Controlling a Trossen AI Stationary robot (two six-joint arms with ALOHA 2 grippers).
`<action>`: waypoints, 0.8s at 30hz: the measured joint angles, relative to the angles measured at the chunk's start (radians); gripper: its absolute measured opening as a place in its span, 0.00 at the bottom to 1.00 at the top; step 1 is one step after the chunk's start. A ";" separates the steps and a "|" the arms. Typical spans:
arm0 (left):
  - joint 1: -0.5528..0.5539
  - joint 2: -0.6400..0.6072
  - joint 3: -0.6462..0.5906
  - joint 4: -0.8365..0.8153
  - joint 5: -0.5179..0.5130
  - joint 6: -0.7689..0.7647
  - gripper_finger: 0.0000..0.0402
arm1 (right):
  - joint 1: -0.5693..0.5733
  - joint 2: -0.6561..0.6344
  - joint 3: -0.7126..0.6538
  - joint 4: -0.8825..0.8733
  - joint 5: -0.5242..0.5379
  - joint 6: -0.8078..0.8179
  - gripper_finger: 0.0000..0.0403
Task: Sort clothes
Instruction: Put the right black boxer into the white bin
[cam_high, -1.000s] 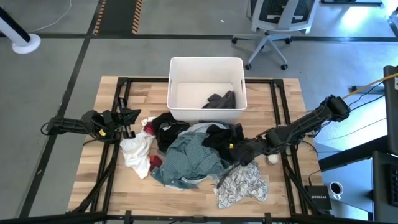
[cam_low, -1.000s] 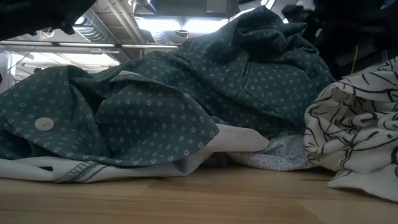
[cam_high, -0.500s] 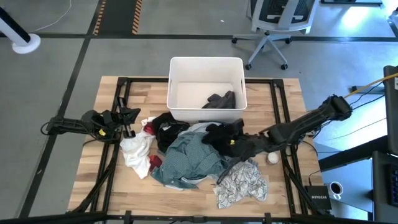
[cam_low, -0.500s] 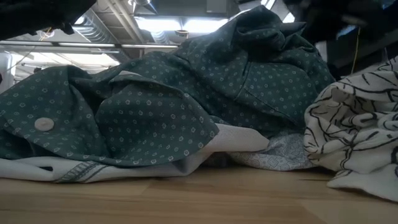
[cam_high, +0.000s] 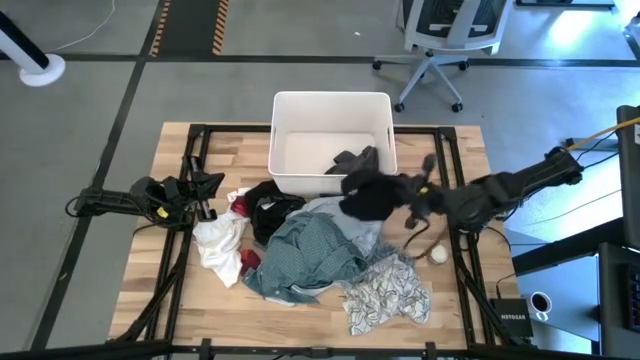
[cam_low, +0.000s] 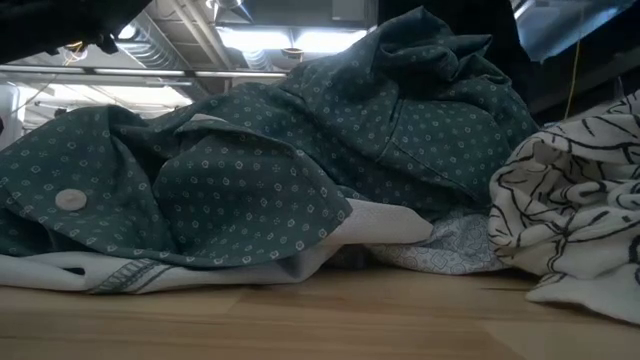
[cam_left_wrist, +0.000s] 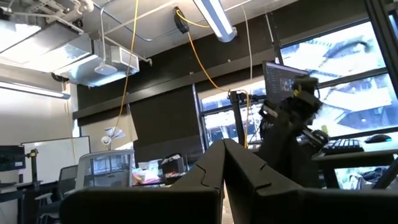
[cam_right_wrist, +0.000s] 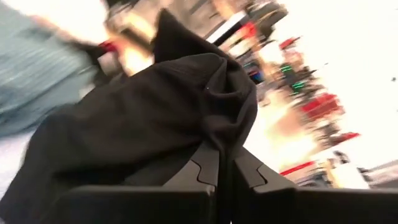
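The clothes lie heaped mid-table: a teal dotted shirt (cam_high: 310, 255) (cam_low: 250, 170), a white piece (cam_high: 220, 245), a black piece (cam_high: 272, 215), a small red one (cam_high: 247, 262) and a grey-white patterned one (cam_high: 390, 290) (cam_low: 580, 220). A dark piece (cam_high: 355, 160) lies in the white tub (cam_high: 300, 105). My right gripper (cam_high: 400, 196) is shut on another black garment (cam_high: 368, 198), raised above the heap by the tub's near right corner. My left gripper (cam_high: 205, 188) waits shut at the table's left, its fingers (cam_left_wrist: 224, 162) tilted up at the room. My right gripper pinches a bunched fold of the black garment (cam_right_wrist: 214, 140) between its two fingers. The fingers come roughly level from the table's right. The garment sits bunched ahead of the fingers, lifted off the heap; whether its lower end still touches the clothes I cannot tell.
A small white ball (cam_high: 438, 255) lies on the wood right of the patterned piece. The tub stands at the table's far middle. Bare wood shows along the near edge (cam_low: 300, 320) and at the far left and far right corners.
My right gripper has risen from the right side of the heap and drawn back toward the table's far right, tipping up toward level. The black garment has come up with it, off the teal shirt, and now hangs beside the tub.
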 joint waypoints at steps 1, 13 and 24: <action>0.000 0.000 0.000 0.000 0.000 0.000 0.00 | 0.000 -0.020 0.001 0.045 0.019 -0.041 0.03; 0.000 0.000 0.000 -0.001 0.000 0.012 0.00 | -0.095 -0.124 0.001 0.522 0.060 -0.508 0.03; 0.000 0.000 0.000 0.000 0.000 0.041 0.00 | -0.519 0.023 0.001 0.549 -0.382 -0.305 0.03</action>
